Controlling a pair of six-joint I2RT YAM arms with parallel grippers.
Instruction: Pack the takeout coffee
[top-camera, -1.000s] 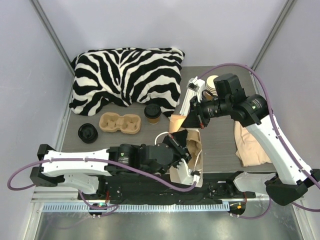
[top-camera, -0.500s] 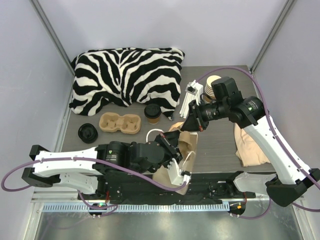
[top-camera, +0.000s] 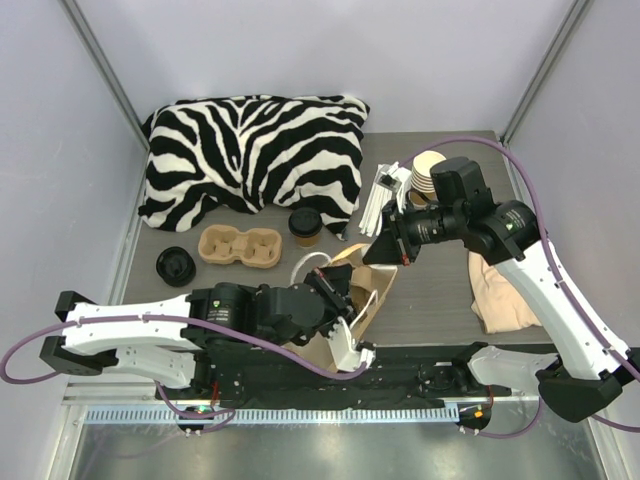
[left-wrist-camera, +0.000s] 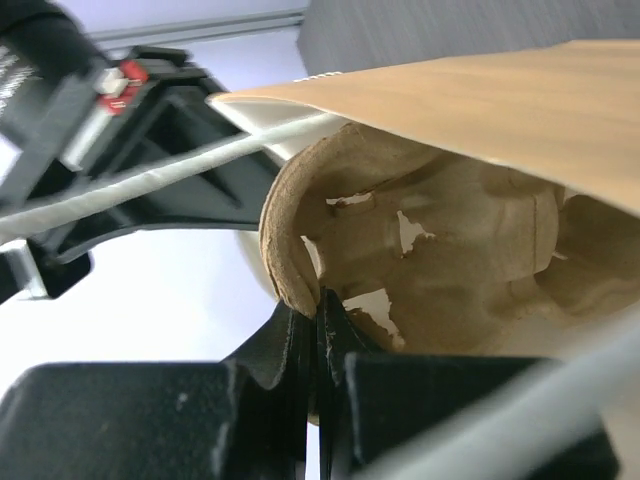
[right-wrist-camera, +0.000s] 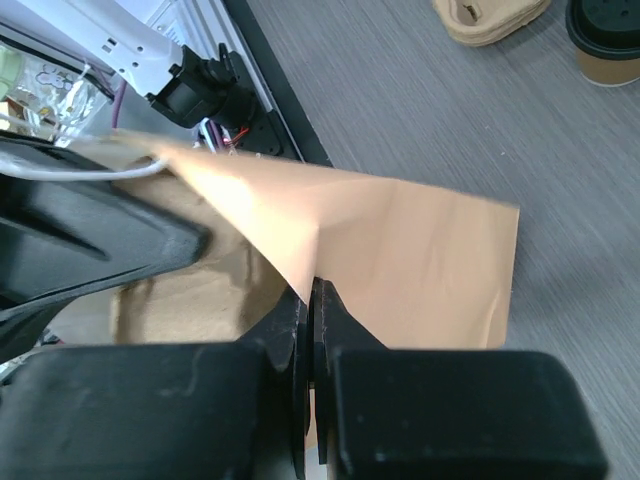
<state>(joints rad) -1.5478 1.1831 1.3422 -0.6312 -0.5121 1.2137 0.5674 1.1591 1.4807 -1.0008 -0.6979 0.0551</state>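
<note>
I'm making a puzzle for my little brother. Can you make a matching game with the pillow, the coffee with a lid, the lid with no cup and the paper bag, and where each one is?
Things:
1 zebra pillow
2 takeout coffee
3 loose black lid
4 paper bag

Places:
A just left of the cup tray
B at the near side of the table
C at the far side of the table
D just right of the cup tray

Pairs: 1-C, 2-D, 3-A, 4-B

Lab enclosure: plain white walls (top-camera: 320, 50) around table (top-camera: 440, 290).
</note>
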